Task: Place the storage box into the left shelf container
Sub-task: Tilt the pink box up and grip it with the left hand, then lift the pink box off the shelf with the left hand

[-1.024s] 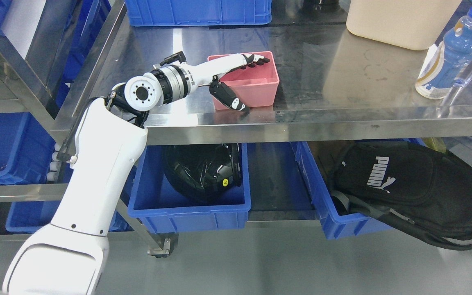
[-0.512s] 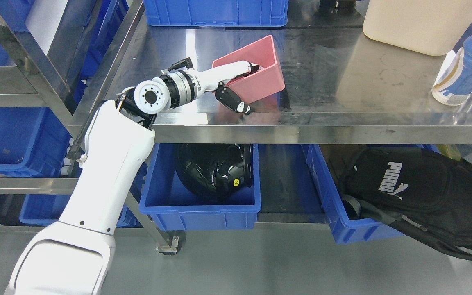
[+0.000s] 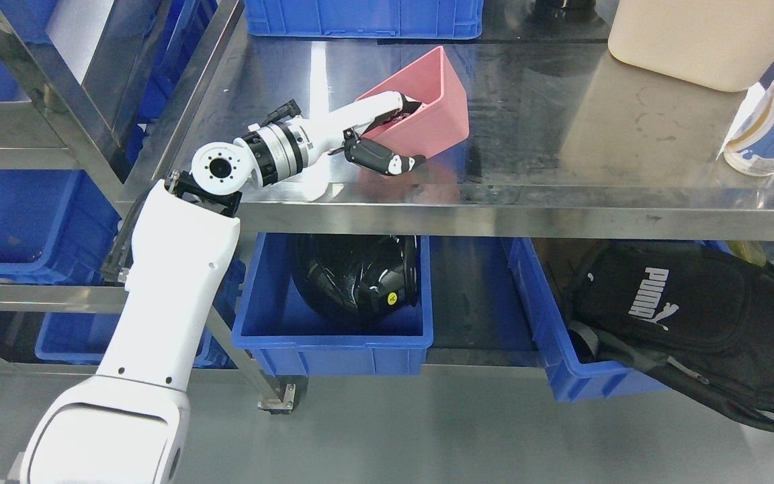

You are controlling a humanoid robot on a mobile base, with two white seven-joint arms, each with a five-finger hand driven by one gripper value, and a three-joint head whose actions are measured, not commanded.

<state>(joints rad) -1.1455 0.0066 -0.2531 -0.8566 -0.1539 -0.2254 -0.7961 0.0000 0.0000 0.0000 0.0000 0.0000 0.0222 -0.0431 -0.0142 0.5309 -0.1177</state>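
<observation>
My left robot hand [image 3: 387, 138] pinches the tilted pink storage box [image 3: 427, 107] by one wall near the table's [image 3: 562, 175] front-left edge; I fear it slipping.

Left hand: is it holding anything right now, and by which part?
The left hand grips the pink box by its near side wall, fingers inside, thumb outside; the box is tilted.

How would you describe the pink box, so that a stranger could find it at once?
Start at the steel shelf top. Toward its left part, the left robot hand grips the pink storage box, tilted up on one side. It is the only pink thing: the crates around are blue, the tub at the back right is beige.
</observation>
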